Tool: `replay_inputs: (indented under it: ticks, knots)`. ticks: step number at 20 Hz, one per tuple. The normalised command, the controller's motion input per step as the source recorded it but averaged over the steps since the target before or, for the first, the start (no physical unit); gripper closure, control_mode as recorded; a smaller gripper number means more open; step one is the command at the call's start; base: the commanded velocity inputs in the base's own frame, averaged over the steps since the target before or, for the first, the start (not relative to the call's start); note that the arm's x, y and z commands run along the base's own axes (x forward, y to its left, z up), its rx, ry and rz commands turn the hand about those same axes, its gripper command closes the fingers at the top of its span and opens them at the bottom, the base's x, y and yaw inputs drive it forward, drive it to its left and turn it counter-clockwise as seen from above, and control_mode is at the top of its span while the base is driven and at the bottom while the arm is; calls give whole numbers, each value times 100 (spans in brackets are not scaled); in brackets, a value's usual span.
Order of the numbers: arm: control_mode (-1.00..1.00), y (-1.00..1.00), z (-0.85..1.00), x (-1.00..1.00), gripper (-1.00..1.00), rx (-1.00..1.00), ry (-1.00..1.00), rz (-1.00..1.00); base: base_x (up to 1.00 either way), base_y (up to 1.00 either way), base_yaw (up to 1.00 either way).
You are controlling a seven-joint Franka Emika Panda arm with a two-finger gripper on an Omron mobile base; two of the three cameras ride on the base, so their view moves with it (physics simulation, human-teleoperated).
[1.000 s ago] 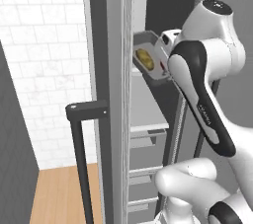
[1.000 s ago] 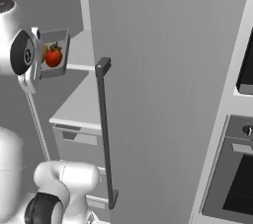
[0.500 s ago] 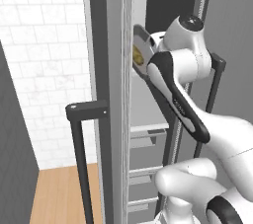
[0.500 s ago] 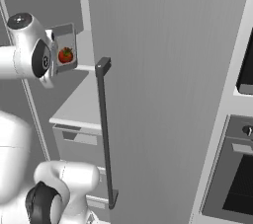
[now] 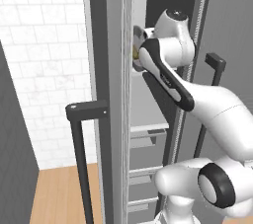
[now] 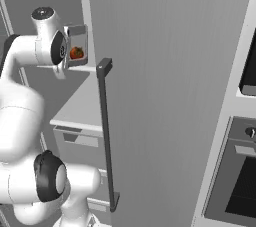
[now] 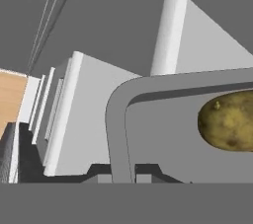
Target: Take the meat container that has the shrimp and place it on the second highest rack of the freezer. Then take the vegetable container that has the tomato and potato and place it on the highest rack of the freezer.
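My claw [image 7: 123, 178] pinched tight on the grey vegetable container [image 7: 118, 119] rim, potato [image 7: 228, 121] and tomato [image 6: 76, 53] inside, up within the freezer [image 6: 165, 71].

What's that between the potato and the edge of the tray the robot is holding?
Nothing: in the hand view, bare grey tray floor lies between the potato and the rim of the vegetable container.

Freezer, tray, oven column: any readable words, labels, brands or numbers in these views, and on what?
None: no text can be read.
Freezer door, its handle: plain.
Tray, potato, tomato: unmarked.
Oven: no legible markings.
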Motion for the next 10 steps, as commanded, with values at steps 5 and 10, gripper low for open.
replay_inputs:
  ticks: [5, 10]
  knots:
    - [-100, 0, 1, 82, 100, 0, 5, -6, 0, 0, 0]
    - [-100, 0, -7, 87, 100, -2, 0, -7, 0, 0, 0]
